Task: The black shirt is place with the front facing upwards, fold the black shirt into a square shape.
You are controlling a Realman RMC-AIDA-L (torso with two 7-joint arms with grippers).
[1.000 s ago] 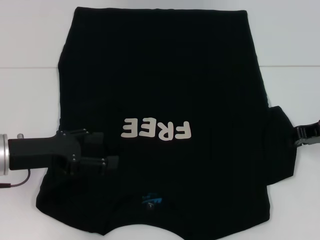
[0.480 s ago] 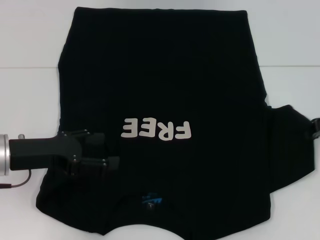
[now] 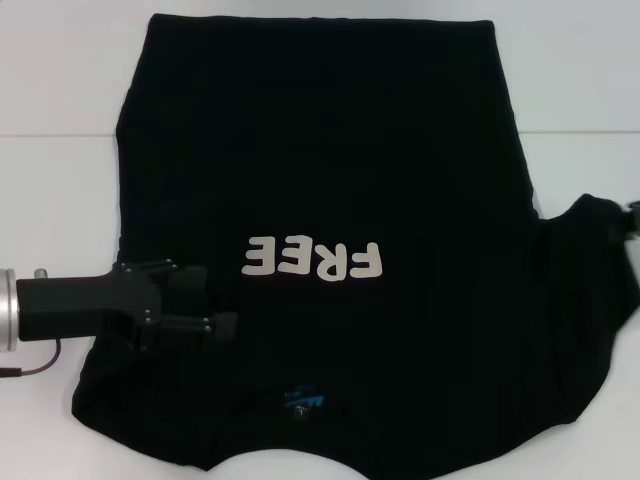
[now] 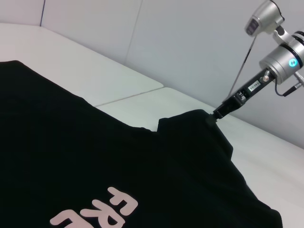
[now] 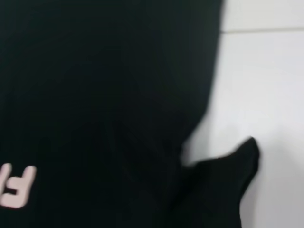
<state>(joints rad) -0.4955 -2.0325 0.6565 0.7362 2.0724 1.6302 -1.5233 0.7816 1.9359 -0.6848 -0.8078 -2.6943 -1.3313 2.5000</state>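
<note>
The black shirt (image 3: 330, 150) lies front up on the white table (image 3: 60, 200), with its white "FREE" lettering (image 3: 312, 260) mid-chest and its blue neck label (image 3: 303, 401) near the front edge. My left gripper (image 3: 220, 300) is open, low over the shirt's left side beside the lettering. My right gripper (image 3: 632, 215) is at the right edge of the head view, shut on the tip of the right sleeve (image 3: 590, 270) and holding it raised off the table. The left wrist view shows that gripper (image 4: 214, 115) pinching the sleeve's peak. The right wrist view shows the shirt (image 5: 95, 95).
A seam (image 3: 570, 133) crosses the table behind the shirt's middle. Bare table shows to the left and right of the shirt. The right arm's silver wrist (image 4: 280, 61) rises above the sleeve, in front of a white wall (image 4: 190, 42).
My right gripper has moved farther right and up with the sleeve, which now stands raised and stretched out. My left gripper has stayed in place.
</note>
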